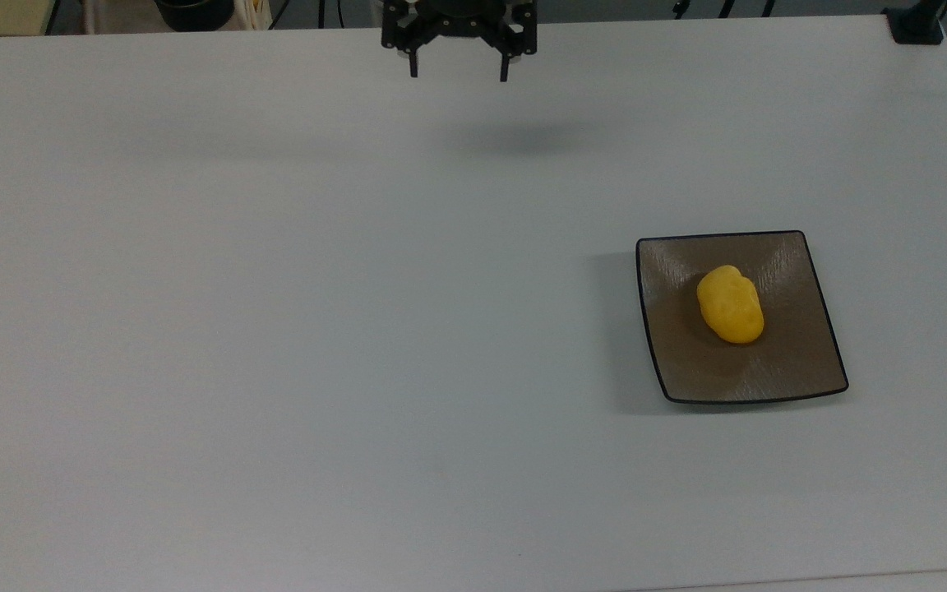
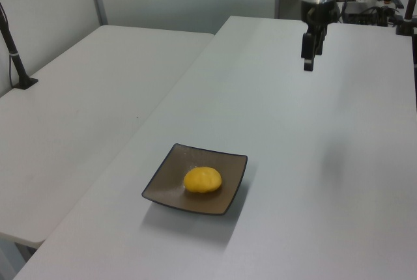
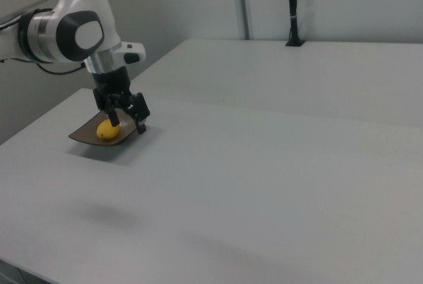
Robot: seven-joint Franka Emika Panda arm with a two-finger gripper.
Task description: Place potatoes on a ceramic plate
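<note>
End effector (image 1: 458,72) (spread) far from plated potato (image 1: 730,304).

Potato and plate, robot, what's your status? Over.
Gripper empty, jaws open, hanging above the table's far edge in the top view. Potato resting on the brown plate. Nothing in the way.

I see soft, even overhead light on the pale worktop (image 1: 276,329), with no harsh glare. A faint blurred shadow lies under the gripper (image 1: 458,72) in the top view. The ceramic plate (image 1: 810,362) throws a dim shadow toward the top view's left and carries slight sheen.
</note>
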